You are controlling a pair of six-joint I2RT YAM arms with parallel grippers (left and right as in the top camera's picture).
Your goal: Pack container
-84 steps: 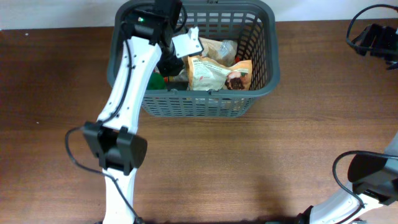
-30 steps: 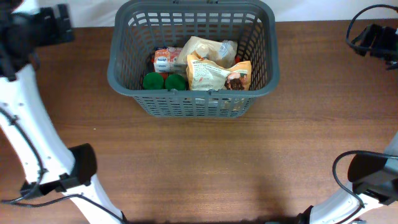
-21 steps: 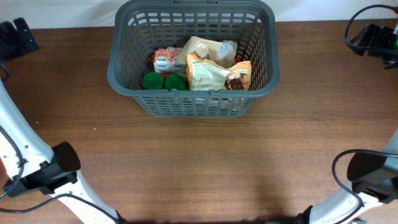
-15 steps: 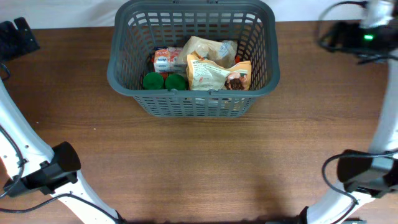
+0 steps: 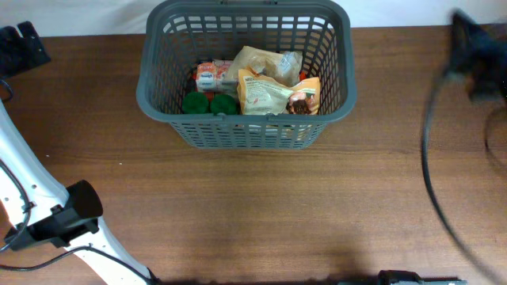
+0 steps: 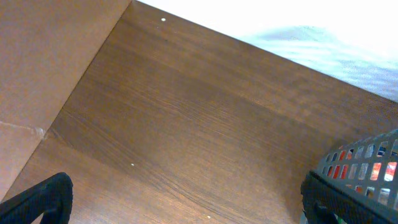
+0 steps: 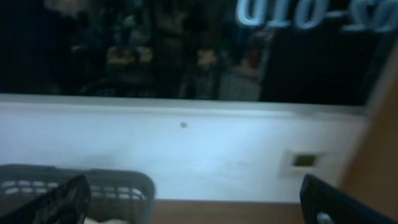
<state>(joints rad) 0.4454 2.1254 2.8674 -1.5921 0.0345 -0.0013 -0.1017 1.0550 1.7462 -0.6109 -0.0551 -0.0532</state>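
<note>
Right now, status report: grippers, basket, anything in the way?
Left gripper open, empty, away from basket. Right gripper open, empty, blurred overhead. Basket holds packets and green lids. Nothing over its opening.

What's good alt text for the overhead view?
A large dark grey plastic lattice shopping basket sits at the back of a brown wooden table, holding an orange-and-cream snack bag, a red-and-white packet and two green round lids. The left claw is at the left edge and the right claw is a dark blur at the far right, both clear of it.
</note>
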